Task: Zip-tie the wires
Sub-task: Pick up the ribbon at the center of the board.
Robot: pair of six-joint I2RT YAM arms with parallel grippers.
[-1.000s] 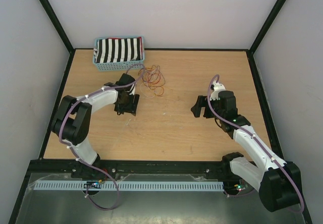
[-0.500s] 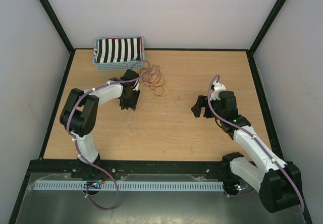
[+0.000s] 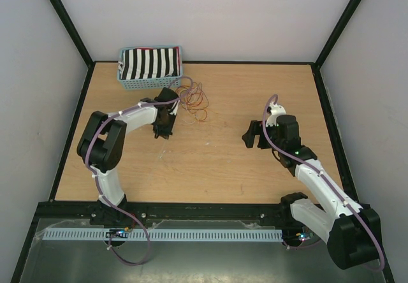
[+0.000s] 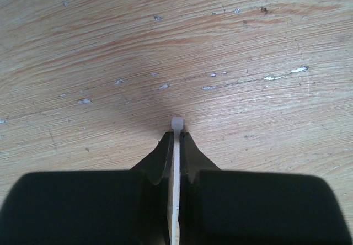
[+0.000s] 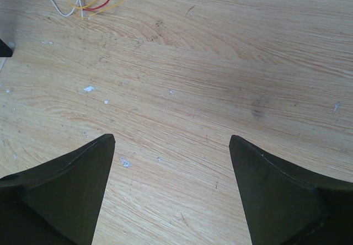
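White plastic zip tie (image 4: 176, 126): pinched in left gripper (image 4: 175, 141); right gripper (image 5: 172, 145) spread, empty. Lift squarely toward thin curly coloured wires (image 3: 194, 99).

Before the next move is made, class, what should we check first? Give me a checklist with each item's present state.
1. Grip on the zip tie by the left gripper: ok. The jaws are closed on the white strap, with its head poking past the fingertips.
2. Is the right gripper free to help: ok. Its jaws are wide open with nothing between them.
3. Are the wires gathered in one bundle: not ok. They lie in loose loops on the table beside the basket.
4. Are the wires free to be picked up: ok. Neither gripper holds them.
5. Length of strap behind the fingertips: cannot tell. The gripper hides it.
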